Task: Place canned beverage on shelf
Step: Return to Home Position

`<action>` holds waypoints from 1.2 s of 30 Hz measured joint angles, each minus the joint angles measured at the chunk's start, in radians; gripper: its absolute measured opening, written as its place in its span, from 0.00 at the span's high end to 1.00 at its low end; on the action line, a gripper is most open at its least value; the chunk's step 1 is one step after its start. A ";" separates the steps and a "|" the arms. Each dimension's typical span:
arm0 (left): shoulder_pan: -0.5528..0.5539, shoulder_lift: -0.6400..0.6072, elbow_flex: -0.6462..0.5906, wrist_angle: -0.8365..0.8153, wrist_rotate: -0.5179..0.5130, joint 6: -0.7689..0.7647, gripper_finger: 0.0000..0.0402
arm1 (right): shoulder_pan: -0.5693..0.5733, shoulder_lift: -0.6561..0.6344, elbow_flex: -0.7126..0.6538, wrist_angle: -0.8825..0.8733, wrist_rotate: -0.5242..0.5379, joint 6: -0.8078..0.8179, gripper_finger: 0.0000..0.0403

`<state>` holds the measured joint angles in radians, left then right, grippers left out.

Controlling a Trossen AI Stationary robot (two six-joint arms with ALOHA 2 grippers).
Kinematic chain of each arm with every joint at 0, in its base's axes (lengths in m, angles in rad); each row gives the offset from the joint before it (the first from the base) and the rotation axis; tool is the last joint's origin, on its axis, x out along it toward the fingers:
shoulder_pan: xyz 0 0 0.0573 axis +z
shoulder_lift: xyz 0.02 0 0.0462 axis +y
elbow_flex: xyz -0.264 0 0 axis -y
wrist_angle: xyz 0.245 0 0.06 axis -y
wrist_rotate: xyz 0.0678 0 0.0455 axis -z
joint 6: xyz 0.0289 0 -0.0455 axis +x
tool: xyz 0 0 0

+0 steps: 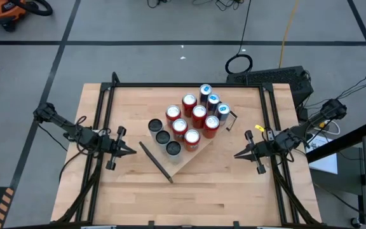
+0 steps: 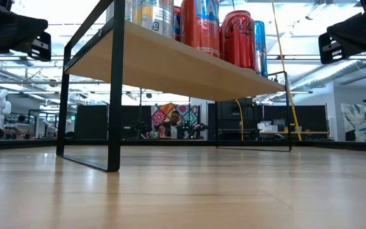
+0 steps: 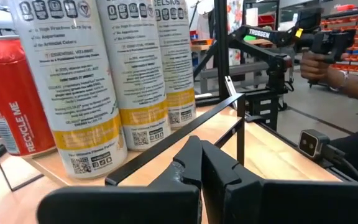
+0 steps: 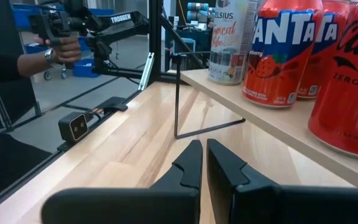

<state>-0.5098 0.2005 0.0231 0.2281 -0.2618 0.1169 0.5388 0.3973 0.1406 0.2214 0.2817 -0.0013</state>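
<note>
left gripper (image 1: 132, 151) sat closed, fingers (image 3: 188, 163) pressed together, above the left side of the table (image 1: 138, 197), its tip aimed at the shelf (image 1: 188, 161). right gripper (image 1: 236, 154) was likewise closed above the table's right side, facing the shelf's other end. neither held anything. the shelf stood slantwise mid-table between them, apart from both, carrying upright cans (image 1: 199, 112) in tight rows: white nearest the left arm, red in the middle, blue beyond them.
</note>
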 joint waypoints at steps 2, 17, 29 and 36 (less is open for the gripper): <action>0.000 0.000 0.000 -0.002 0.012 0.001 1.00 | 0.000 0.000 0.000 0.000 0.000 -0.001 1.00; 0.045 -0.021 -0.016 0.014 0.108 0.020 1.00 | 0.000 -0.007 0.000 0.001 -0.054 -0.014 1.00; 0.105 -0.021 -0.016 -0.013 0.163 -0.004 1.00 | 0.000 -0.006 -0.119 0.187 -0.048 0.005 1.00; 0.105 -0.021 -0.017 -0.010 0.224 -0.005 1.00 | 0.000 -0.051 -0.121 0.166 -0.049 -0.051 1.00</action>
<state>-0.4046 0.1799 0.0063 0.2176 -0.0377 0.1116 0.5385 0.3467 0.0193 0.3877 0.2329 -0.0526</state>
